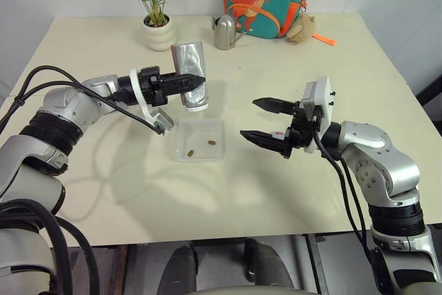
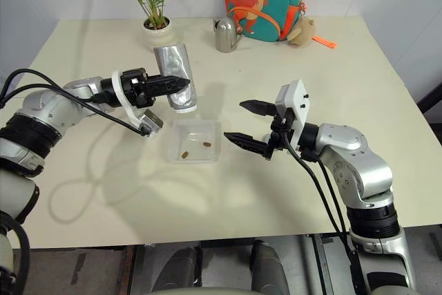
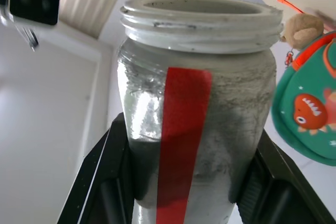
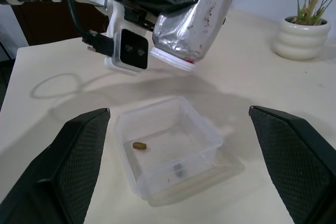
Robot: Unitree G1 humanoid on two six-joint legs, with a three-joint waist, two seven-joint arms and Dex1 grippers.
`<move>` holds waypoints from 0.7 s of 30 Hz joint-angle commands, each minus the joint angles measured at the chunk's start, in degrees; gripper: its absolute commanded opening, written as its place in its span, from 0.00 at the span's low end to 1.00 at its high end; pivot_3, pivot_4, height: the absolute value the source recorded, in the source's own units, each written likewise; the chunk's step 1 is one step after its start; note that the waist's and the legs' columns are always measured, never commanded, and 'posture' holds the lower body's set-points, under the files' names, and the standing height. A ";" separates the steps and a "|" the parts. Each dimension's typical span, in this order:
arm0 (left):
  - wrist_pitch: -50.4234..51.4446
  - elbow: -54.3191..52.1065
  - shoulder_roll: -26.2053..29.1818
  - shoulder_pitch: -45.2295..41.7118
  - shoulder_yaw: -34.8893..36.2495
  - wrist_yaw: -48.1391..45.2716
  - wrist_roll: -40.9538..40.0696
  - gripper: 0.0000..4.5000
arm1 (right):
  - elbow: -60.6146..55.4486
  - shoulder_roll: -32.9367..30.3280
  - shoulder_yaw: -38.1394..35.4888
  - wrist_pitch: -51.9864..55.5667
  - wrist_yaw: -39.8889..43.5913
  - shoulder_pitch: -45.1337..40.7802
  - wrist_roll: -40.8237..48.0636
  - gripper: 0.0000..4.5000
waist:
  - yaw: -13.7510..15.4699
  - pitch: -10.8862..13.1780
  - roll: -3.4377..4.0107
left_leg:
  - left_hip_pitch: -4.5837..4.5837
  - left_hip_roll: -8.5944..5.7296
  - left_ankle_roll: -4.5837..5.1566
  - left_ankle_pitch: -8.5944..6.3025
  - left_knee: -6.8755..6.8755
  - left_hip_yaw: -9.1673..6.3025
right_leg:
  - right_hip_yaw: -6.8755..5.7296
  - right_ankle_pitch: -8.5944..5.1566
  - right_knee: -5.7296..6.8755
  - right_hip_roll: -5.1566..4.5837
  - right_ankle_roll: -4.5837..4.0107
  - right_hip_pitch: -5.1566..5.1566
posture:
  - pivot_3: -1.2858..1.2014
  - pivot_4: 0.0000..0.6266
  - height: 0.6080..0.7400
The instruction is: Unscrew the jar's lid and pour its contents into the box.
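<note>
Jar (image 1: 190, 74): uncapped, tipped mouth-down, pinched round its body in my left gripper (image 1: 185, 84), above the box's (image 1: 215, 126) 12 o'clock edge. Judged light, rigid, smooth, breakable; mid-body grip best. Right gripper (image 1: 271, 124): spread, empty, at the box's 3 o'clock. Pellets (image 1: 200, 148): lying inside the box.

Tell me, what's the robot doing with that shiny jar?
The left gripper holds the jar upside down over the box on the table. The jar's mouth is open, with no lid on it. Two brown contents pieces already lie in the box. The right gripper waits beside the box, open and empty.
</note>
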 commanded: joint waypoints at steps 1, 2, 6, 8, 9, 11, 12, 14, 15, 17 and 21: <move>-12.42 2.50 0.49 0.41 5.06 -11.29 -14.79 0.43 | -0.95 -0.10 -0.48 -0.88 0.44 -0.29 0.41 0.99 | 0.03 0.00 -0.01 | 0.00 0.00 0.00 0.00 0.00 0.01 | 0.00 0.00 0.00 0.00 0.00 0.00 | 0.52 0.24 1.00; -14.66 3.68 0.17 1.01 7.29 -15.12 -20.03 0.43 | -0.95 -0.20 -0.49 -0.82 0.61 -0.24 0.48 0.99 | 0.03 -0.01 -0.01 | 0.00 0.00 0.00 0.00 0.01 0.01 | 0.00 0.00 0.00 0.00 0.00 0.00 | 0.52 0.24 1.00; -20.31 12.36 -4.72 5.07 16.84 -50.76 -54.98 0.43 | -0.93 -0.77 -0.51 -0.49 1.65 -0.15 0.82 0.99 | -0.02 -0.02 0.00 | 0.00 0.00 0.00 0.01 0.10 0.04 | 0.01 0.00 0.04 0.00 -0.01 0.00 | 0.52 0.24 1.00; -17.89 11.53 -6.51 8.06 22.25 -64.60 -69.60 0.43 | -0.87 -0.96 -0.56 -0.48 2.18 -0.15 0.86 0.99 | -0.12 -0.01 0.00 | 0.02 0.00 0.00 0.00 0.17 0.09 | 0.04 0.00 0.10 -0.01 -0.01 0.01 | 0.52 0.24 1.00; -13.15 9.62 -8.02 10.12 25.71 -72.54 -78.01 0.43 | -0.85 -1.06 -0.58 -0.52 2.43 -0.15 0.81 0.99 | -0.18 -0.02 0.00 | 0.01 0.01 0.00 0.00 0.20 0.09 | 0.04 0.00 0.10 -0.01 -0.01 0.01 | 0.52 0.24 1.00; -2.10 5.82 -10.46 13.68 32.92 -84.42 -91.99 0.43 | -0.69 -1.16 -0.53 -0.58 2.82 -0.25 0.69 0.99 | -0.31 -0.01 -0.01 | -0.02 0.01 0.02 -0.01 0.30 0.09 | 0.08 0.00 0.16 0.00 -0.01 0.01 | 0.52 0.24 1.00; 4.72 3.12 -11.17 15.84 36.00 -89.86 -98.24 0.43 | -0.60 -1.17 -0.46 -0.62 3.01 -0.31 0.62 0.99 | -0.47 -0.01 0.00 | -0.04 0.01 0.03 -0.02 0.34 0.09 | 0.08 0.01 0.16 0.01 0.00 0.01 | 0.52 0.24 1.00; 17.20 -2.68 -11.86 20.49 41.50 -96.53 -107.70 0.43 | -0.30 -1.18 -0.24 -0.85 3.44 -0.40 0.36 0.99 | -1.22 -0.01 -0.01 | -0.04 0.01 0.07 -0.04 0.42 0.09 | 0.11 0.01 0.23 0.01 0.00 0.01 | 0.52 0.24 1.00; 22.81 -5.46 -11.85 23.04 43.91 -98.07 -111.17 0.43 | -0.15 -1.15 -0.14 -0.94 3.61 -0.48 0.25 0.99 | -1.63 -0.01 -0.01 | -0.03 0.01 0.09 -0.05 0.44 0.09 | 0.13 0.01 0.25 0.00 0.01 0.02 | 0.52 0.24 1.00; 28.99 -9.37 -12.24 26.37 47.78 -98.75 -114.40 0.43 | 0.11 -1.19 -0.07 -1.17 3.89 -0.59 0.05 0.99 | -1.89 -0.01 -0.01 | 0.02 0.01 0.14 -0.08 0.50 0.09 | 0.18 0.01 0.33 0.01 0.01 0.02 | 0.52 0.24 1.00; 39.81 -10.05 -14.73 29.67 59.52 -95.69 -123.56 0.43 | 0.84 -1.27 0.18 -1.97 4.55 -0.95 -0.80 0.99 | -1.62 -0.02 -0.04 | 0.03 0.01 0.19 -0.10 0.85 0.01 | 0.18 0.01 0.57 0.02 0.01 0.08 | 0.52 0.24 1.00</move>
